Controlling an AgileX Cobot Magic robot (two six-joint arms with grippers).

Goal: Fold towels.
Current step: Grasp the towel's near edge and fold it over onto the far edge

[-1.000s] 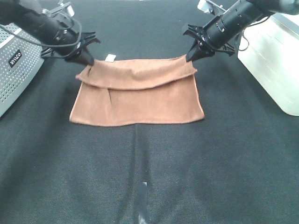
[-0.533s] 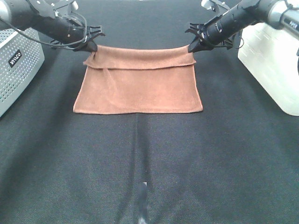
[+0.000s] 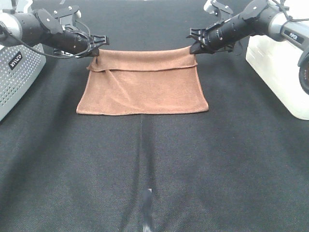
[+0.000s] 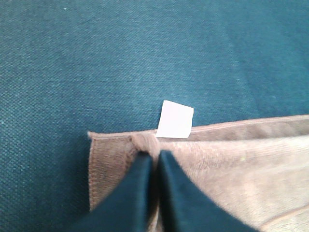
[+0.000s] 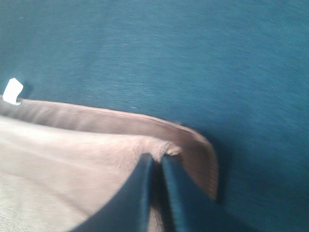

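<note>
On black table, folded towel

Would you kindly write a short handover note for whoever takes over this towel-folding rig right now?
Left gripper: shut on the upper-layer corner of the towel, far left.
Right gripper: shut on the upper-layer corner, far right.
Towel: doubled over on the black table, with the fold at the near edge. The held corners sit just inside the lower layer's far edge, by the white tag. A slack ridge runs across near the far edge.
Done: first fold laid over.
Left: release both corners, flatten the ridge, probably fold again.
</note>
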